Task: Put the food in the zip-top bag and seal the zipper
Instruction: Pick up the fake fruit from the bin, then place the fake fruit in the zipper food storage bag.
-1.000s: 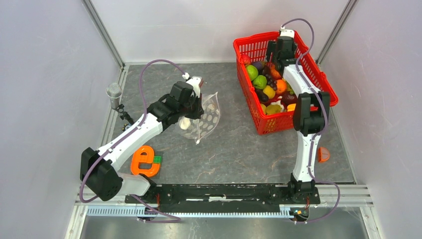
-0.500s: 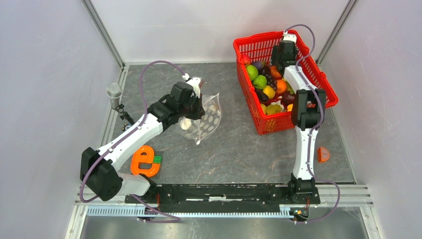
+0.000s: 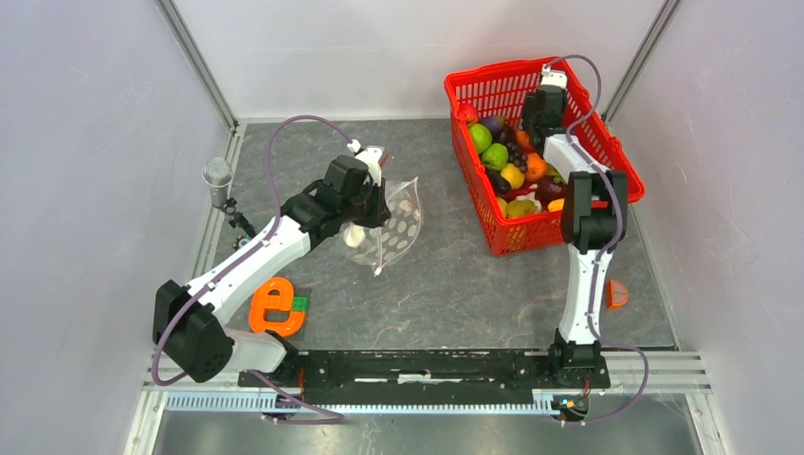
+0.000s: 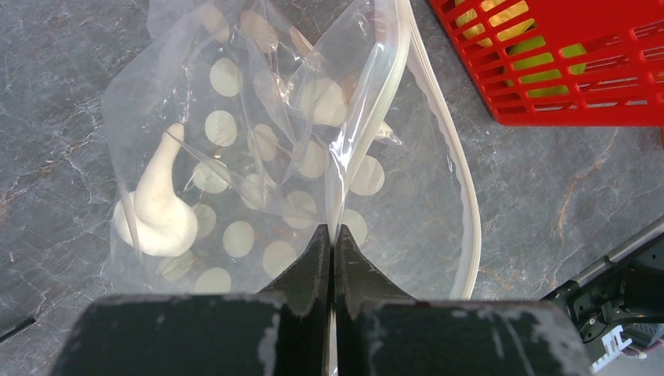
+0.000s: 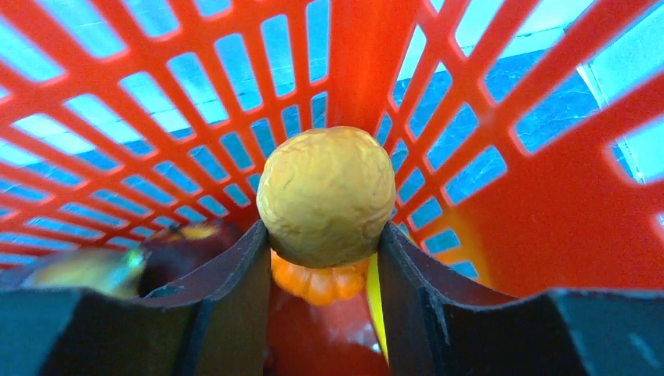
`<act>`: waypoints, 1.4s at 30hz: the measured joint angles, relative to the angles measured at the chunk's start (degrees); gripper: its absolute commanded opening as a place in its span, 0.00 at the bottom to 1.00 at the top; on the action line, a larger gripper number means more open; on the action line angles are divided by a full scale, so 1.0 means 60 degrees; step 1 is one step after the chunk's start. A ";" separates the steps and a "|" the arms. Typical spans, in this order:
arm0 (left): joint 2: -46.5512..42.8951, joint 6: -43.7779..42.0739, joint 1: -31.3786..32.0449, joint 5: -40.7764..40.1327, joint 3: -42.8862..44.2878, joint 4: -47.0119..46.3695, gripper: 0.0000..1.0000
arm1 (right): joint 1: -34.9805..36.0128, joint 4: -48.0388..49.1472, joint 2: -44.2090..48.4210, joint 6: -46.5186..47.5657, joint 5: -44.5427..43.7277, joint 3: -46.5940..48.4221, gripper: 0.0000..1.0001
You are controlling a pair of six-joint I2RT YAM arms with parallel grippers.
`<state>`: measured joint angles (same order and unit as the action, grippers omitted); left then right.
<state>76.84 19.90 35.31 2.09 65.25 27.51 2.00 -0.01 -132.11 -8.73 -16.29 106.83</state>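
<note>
Food is mostly heaped in the red basket at the upper right of the overhead view. One piece, a wrinkled yellow ball, is clamped in my right gripper close against the basket's far corner. It looks like a matte, textured toy fruit. I expect it to be light, possibly soft and apt to squirt out if squeezed off-centre, so a hold across its widest part seems right to me.

My bag hangs left of centre in the overhead view. My left gripper is pinched tight on one clear lip of its mouth, lifting that edge off the table. A whitish pear-shaped piece shows through the dotted film, apparently inside.

I judge the film thin and floppy, likely to sag and fold on itself. The best place to hold is near the zipper, the one stiffer strip, which curves down the right side of the left wrist view. Sealing will probably need that strip pressed flat along its whole length.
</note>
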 measured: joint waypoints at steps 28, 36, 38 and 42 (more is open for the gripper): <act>-0.0055 0.0000 0.0000 0.0000 -0.0004 -0.0033 0.02 | 0.0117 0.3330 0.8994 -0.2011 0.6721 -0.9165 0.34; -0.0058 0.0000 0.0000 -0.0007 -0.0004 -0.0040 0.02 | 0.1701 0.3927 1.0520 -0.1388 0.7056 -1.0298 0.36; -0.0073 0.0000 0.0000 -0.0011 -0.0004 -0.0036 0.02 | 0.2229 0.3956 1.0852 -0.0980 0.7165 -1.0397 0.35; -0.0160 0.0000 0.0000 -0.0040 -0.0004 -0.0040 0.02 | 0.3330 0.3901 1.1260 -0.0397 0.7970 -1.0601 0.35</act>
<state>75.88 19.90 35.31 1.85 65.23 27.27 21.98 23.40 -64.55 -11.11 31.53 43.22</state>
